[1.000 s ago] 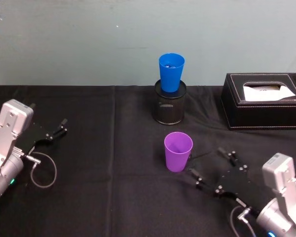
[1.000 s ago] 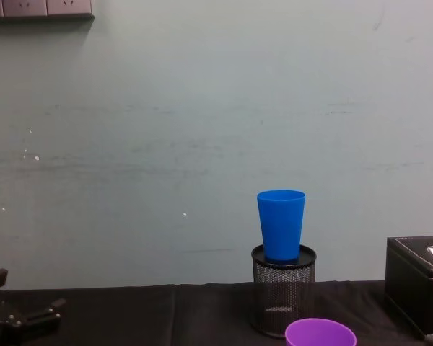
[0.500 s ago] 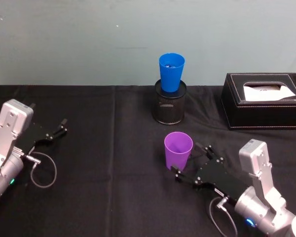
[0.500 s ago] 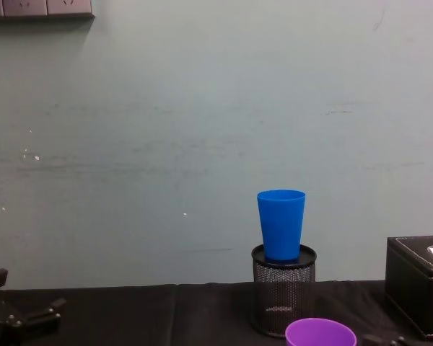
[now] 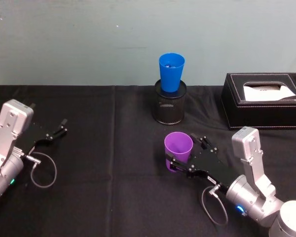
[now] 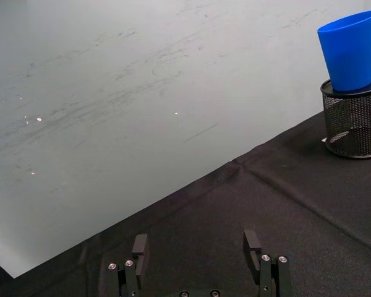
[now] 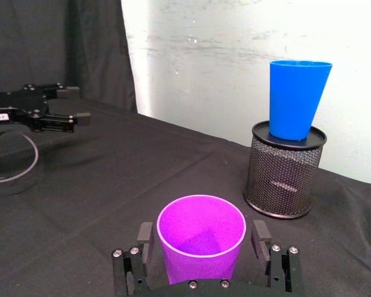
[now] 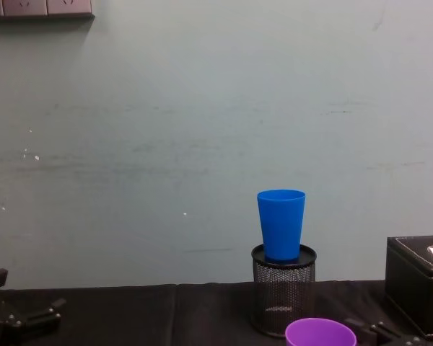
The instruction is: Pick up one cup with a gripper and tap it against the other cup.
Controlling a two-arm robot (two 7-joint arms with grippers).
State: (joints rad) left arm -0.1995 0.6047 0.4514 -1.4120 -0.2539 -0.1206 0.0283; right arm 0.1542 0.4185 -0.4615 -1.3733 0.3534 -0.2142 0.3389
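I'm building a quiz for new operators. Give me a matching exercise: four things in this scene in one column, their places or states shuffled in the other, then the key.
Things:
1. purple cup
2. blue cup
3. left gripper
4. tissue box

Places or states:
A. stands on top of the mesh pen holder
B. far right in the head view
C. between the open fingers of the right gripper
D. open, far left, apart from both cups

Pairs: 1-C, 2-A, 3-D, 4-B

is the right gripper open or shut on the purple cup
Open. The right gripper has a finger on each side of the purple cup, with a gap visible at both.
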